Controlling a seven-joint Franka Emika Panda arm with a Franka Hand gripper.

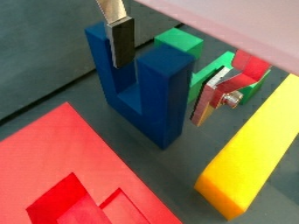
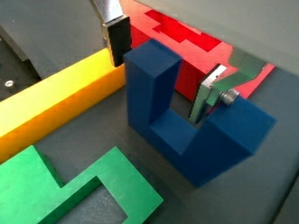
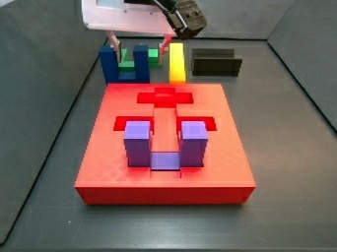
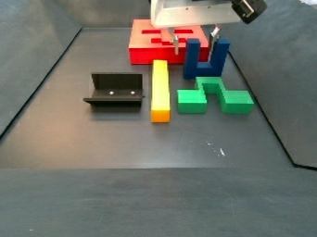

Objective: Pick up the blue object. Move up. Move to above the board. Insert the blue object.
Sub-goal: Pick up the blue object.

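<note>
Blue object [image 2: 187,114]: dark navy, matte, U-shaped block; two square upright prongs joined by a thick base, standing prongs-up on the worktop [image 4: 74,120].
Blue object, place: just behind the far edge of the board [image 3: 105,162] in a side view, at the left of the row of pieces there [image 3: 110,61]; in a side view it stands in front of the board's right end.
Gripper [image 2: 163,66]: low over the blue object, jaws fully apart, astride one prong.
Fingers: in both wrist views one silver plate with its dark pad stands clear of the outer face of a prong [image 1: 118,39], and its mate sits in or past the slot between the prongs [image 2: 214,90]; the pads do not press on the prong.
Board: large flat red slab with recesses cut in its top; a purple U-shaped block [image 3: 161,143] sits in a near recess.
Green block [image 4: 213,95]: flat on the worktop just in front of the blue object in a side view.
Yellow bar [image 4: 160,90]: long, lying between the fixture [image 4: 114,91] and the green block.
Fixture: dark bracket, well left of the blue object in that side view.
</note>
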